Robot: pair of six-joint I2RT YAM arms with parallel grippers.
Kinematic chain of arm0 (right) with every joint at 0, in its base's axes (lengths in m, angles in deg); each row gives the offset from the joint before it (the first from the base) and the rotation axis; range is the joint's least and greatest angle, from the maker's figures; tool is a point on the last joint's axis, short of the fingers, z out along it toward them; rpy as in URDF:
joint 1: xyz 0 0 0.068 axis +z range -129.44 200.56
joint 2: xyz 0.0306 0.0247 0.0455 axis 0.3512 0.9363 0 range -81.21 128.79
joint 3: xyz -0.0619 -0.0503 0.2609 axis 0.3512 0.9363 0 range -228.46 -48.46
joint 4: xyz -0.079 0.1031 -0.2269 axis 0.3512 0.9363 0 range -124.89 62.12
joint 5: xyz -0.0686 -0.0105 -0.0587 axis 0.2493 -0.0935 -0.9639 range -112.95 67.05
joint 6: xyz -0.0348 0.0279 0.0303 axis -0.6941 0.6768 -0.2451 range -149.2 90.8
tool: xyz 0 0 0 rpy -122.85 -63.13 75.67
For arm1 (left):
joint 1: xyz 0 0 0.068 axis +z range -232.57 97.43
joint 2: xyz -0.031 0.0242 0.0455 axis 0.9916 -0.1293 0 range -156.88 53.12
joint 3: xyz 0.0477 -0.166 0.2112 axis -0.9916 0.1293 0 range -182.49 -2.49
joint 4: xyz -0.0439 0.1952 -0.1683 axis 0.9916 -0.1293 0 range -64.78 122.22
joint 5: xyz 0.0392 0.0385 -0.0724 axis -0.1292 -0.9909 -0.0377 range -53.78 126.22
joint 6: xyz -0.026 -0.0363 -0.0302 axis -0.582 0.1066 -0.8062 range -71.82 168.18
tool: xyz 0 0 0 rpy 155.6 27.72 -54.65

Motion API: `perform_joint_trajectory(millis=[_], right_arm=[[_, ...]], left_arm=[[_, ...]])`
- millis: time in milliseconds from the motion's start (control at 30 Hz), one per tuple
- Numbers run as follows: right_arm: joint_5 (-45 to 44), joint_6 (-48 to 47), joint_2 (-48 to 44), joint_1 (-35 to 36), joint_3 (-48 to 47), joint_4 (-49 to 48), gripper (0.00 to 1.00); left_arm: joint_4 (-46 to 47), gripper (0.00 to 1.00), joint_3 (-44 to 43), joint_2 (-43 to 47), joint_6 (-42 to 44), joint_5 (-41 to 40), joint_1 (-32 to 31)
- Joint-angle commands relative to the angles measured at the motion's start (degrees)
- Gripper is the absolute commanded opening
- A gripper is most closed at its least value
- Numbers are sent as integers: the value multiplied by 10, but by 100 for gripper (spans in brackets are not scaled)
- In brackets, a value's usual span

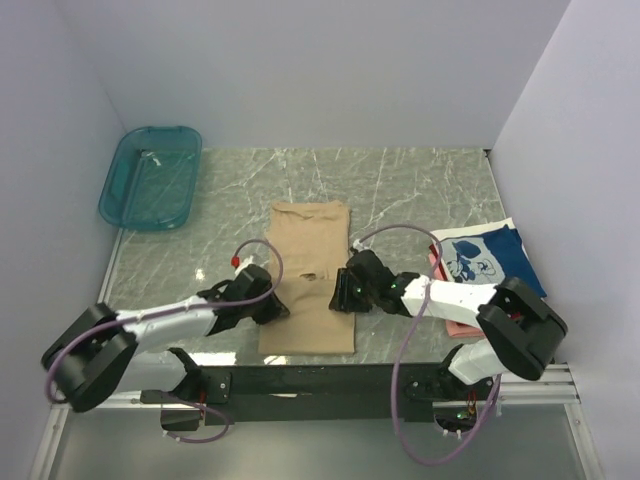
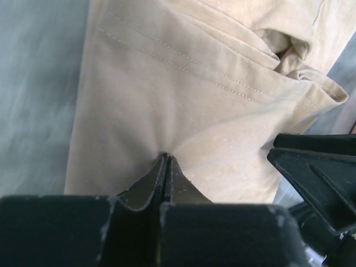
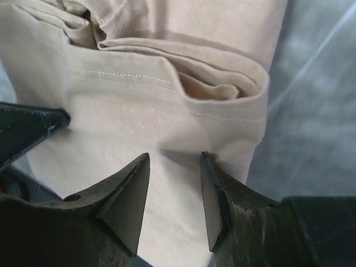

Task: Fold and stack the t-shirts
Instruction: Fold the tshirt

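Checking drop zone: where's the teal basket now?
Top view: teal basket sits at the far-left corner of the table, apart from the tan shirt at centre.

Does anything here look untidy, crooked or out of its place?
Yes. The tan t-shirt lies as a long strip, but its middle is bunched, with loose folds gaping open. At the right edge of the table, the navy t-shirt lies askew on a pink t-shirt.

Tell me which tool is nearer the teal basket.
Left. The left tool is at the left edge of the tan t-shirt, toward the teal basket; the right tool is at its right edge, farther off.
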Motion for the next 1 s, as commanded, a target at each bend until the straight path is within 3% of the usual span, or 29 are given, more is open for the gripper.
perform_joint_trajectory(millis=[0,233,400,667,967], right_arm=[[-5,48,-34,25,49,18,49],[-39,25,-90,24,5,67,49],[-73,3,-49,20,-54,98,47],[-105,-24,5,-18,-72,95,46],[-100,-32,58,-43,-49,70,43]], left_arm=[[-21,3,43,75,-44,-23,-20],[-90,15,2,167,-29,-86,-19],[-96,13,-59,87,12,-87,1],[-60,9,-82,-5,49,-64,48],[-37,9,-32,-11,49,-52,71]])
